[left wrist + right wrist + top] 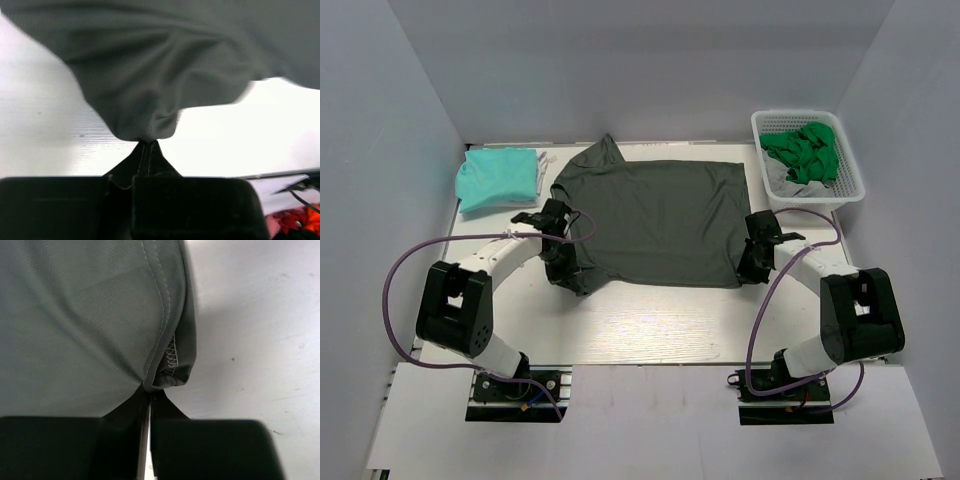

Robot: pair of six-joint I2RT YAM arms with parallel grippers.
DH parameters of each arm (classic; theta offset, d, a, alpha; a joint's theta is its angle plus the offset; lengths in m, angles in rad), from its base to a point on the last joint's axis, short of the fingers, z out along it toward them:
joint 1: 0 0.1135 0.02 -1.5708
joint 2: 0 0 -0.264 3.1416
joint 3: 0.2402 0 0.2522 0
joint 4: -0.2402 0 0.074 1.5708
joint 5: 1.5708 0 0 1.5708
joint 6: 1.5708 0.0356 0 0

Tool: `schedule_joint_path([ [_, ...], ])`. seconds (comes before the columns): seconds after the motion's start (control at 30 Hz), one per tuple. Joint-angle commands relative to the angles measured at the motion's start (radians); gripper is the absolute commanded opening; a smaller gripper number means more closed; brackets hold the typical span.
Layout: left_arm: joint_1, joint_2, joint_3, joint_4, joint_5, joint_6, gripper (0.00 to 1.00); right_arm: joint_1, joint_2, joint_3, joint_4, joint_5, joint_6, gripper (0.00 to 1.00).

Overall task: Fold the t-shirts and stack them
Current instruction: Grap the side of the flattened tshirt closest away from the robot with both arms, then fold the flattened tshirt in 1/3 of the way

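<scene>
Now, the dark grey-green t-shirt [660,215] lies spread flat on the counter [650,325]. Your left jaws pinch bunched cloth at its near edge; your right jaws pinch the stitched hem corner. It's light and limp, likely to sag between grips, so lift both corners evenly.

The pale grey t-shirt [786,180] lies mostly hidden beneath the bright green t-shirt [805,150] (both in the basket [798,115]).
</scene>
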Motion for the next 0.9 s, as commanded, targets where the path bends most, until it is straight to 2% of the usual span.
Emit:
schedule_joint_path([
  [0.0,0.008,-0.041,0.085,-0.006,0.065,0.024,0.00,-0.002,0.017,0.007,0.011,-0.021,-0.019,0.00],
  [0.2,0.008,0.042,0.234,-0.055,0.116,0.060,0.00,0.002,0.049,0.137,-0.068,-0.071,-0.056,0.00],
  [0.4,0.047,0.139,0.439,-0.121,0.033,0.069,0.00,-0.001,0.083,0.298,-0.186,-0.101,-0.068,0.00],
  [0.63,0.089,0.330,0.732,-0.155,0.021,0.078,0.00,-0.001,0.234,0.540,-0.305,-0.114,-0.108,0.00],
  [0.87,0.130,0.519,0.986,-0.224,-0.041,0.101,0.00,-0.010,0.409,0.832,-0.391,-0.061,-0.128,0.00],
])
